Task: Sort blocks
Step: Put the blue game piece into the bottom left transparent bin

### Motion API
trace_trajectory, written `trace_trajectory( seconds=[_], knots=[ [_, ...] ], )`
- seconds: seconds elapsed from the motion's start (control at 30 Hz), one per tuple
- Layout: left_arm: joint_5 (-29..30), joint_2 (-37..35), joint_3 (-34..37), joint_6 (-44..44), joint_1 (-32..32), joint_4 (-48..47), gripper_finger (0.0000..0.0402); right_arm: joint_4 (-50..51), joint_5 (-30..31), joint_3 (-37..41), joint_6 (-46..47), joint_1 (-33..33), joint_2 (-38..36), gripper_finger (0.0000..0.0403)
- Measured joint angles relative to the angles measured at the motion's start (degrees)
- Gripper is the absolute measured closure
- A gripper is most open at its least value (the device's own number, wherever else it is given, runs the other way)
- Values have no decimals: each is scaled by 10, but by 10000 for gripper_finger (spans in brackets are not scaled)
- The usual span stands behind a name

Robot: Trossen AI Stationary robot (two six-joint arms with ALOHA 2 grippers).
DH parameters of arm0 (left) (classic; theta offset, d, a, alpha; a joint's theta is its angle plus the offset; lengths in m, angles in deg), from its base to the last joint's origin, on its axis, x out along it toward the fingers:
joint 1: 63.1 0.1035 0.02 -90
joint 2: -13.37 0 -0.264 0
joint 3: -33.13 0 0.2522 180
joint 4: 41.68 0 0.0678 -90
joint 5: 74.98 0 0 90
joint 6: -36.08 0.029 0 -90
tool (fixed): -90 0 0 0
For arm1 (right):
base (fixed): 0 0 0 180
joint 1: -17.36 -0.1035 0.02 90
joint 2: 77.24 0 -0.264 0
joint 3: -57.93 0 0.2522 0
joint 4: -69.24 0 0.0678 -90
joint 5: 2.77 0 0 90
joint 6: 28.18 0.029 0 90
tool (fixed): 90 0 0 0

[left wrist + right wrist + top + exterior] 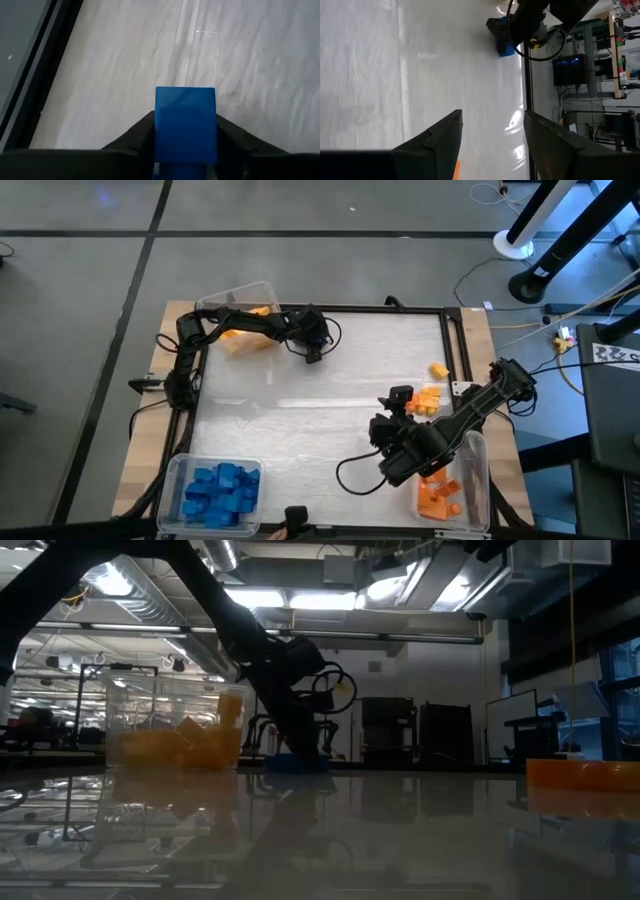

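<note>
Left gripper [313, 352] beside the far clear bin [240, 295], fingers down on the table; its wrist view shows the blue block [185, 125] sandwiched between them. Right gripper [492, 132] half open, holding nothing.

A lab or workshop hall: exposed ceiling ducts [225, 555] and strip lights [300, 600] overhead, equipment racks [445, 735] behind the tabletop [400, 830], loose cables [560, 315] on grey floor at 2 o'clock.

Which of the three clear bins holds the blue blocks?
The bin at the table's near-left corner, packed with blue blocks; the far-left bin and the near-right bin hold orange ones.
</note>
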Motion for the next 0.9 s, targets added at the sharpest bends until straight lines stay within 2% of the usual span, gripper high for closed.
trace_trajectory(
  seconds=[0.07, 0.3, 0.43, 0.67, 0.9],
  knots=[
    [1, -1, 0, -12, -2, 0, 282, -1, 1, 0, 0, 0, 0, 189],
    [-17, -11, 2, -38, -21, -7, 282, -3, 2, 0, 0, 0, 0, 189],
    [-28, -41, 2, -38, -40, -8, 282, -9, 2, 0, 0, 0, 0, 189],
    [-35, -145, 2, -44, -86, -68, 277, -17, 21, 0, -1, 0, 0, 189],
    [-70, -302, 1, -63, -154, -244, 276, -18, 29, 0, -1, 0, 0, 189]
  ],
)
